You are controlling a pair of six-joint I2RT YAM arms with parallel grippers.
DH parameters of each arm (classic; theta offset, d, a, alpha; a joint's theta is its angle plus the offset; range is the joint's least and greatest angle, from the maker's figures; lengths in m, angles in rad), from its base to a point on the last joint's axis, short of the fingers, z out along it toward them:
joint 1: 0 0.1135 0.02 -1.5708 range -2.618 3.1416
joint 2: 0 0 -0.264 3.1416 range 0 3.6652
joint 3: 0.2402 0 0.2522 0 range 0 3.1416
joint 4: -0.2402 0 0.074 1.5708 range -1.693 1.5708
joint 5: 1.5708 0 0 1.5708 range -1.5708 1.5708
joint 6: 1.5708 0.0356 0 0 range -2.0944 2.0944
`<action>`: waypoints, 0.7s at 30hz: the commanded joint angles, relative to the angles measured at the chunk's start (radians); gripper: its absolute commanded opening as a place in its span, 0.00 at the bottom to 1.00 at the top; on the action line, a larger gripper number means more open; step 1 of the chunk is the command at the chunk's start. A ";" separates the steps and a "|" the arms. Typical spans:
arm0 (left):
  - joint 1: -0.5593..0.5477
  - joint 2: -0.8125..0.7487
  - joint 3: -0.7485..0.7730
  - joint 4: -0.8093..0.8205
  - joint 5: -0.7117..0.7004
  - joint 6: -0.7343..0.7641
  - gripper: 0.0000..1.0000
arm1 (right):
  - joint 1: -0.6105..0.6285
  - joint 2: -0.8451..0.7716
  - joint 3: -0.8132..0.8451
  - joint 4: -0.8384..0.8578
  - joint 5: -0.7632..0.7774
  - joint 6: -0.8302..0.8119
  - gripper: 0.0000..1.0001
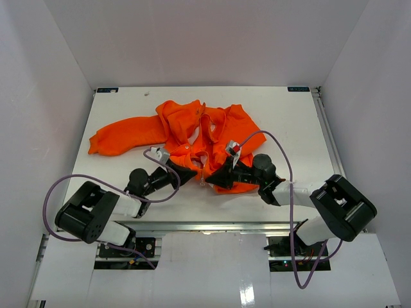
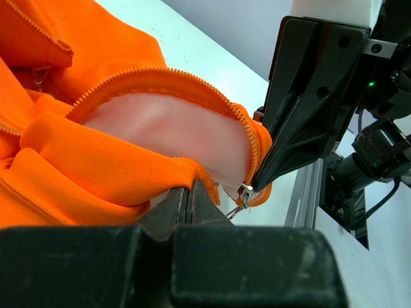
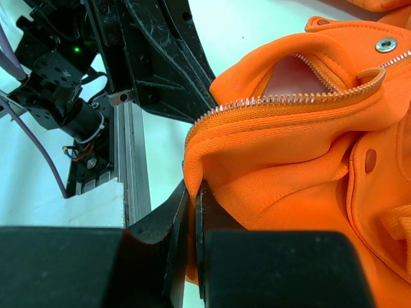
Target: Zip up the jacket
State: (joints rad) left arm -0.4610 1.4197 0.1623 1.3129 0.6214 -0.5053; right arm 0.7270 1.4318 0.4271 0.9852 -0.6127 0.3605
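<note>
Left hand (image 2: 191,194) is clamped on the jacket (image 1: 192,125) at its near hem, beside the open zipper (image 2: 160,76). Right hand (image 3: 194,192) pinches the facing hem edge close by. Jacket lies mid-surface (image 1: 289,115), one sleeve (image 1: 122,138) stretched left.

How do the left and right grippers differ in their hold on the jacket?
On the jacket, the left gripper sits left of the open front, the right gripper right of it. The right gripper's tip sits at the metal zipper slider; the left gripper pinches hem fabric beside it. Both have jaws shut on the near hem.
</note>
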 commanded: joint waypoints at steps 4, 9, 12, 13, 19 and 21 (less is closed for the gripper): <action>-0.044 -0.020 -0.050 0.392 -0.175 0.027 0.00 | 0.014 0.029 -0.002 0.153 0.029 0.051 0.08; -0.065 -0.031 -0.077 0.425 -0.245 0.054 0.00 | 0.014 0.037 -0.018 0.173 0.041 0.067 0.08; -0.081 -0.040 -0.087 0.436 -0.281 0.073 0.00 | 0.014 0.035 -0.025 0.172 0.048 0.065 0.08; -0.084 -0.044 -0.087 0.439 -0.290 0.079 0.00 | 0.014 0.035 -0.025 0.170 0.048 0.066 0.08; -0.105 -0.101 -0.069 0.405 -0.330 0.111 0.00 | 0.015 0.049 -0.013 0.146 0.044 0.062 0.08; -0.109 -0.128 -0.059 0.376 -0.337 0.123 0.00 | 0.014 0.054 -0.012 0.147 0.041 0.063 0.08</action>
State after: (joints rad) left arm -0.5580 1.3580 0.0845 1.3171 0.3255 -0.4246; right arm 0.7352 1.4733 0.4076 1.0763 -0.5751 0.4202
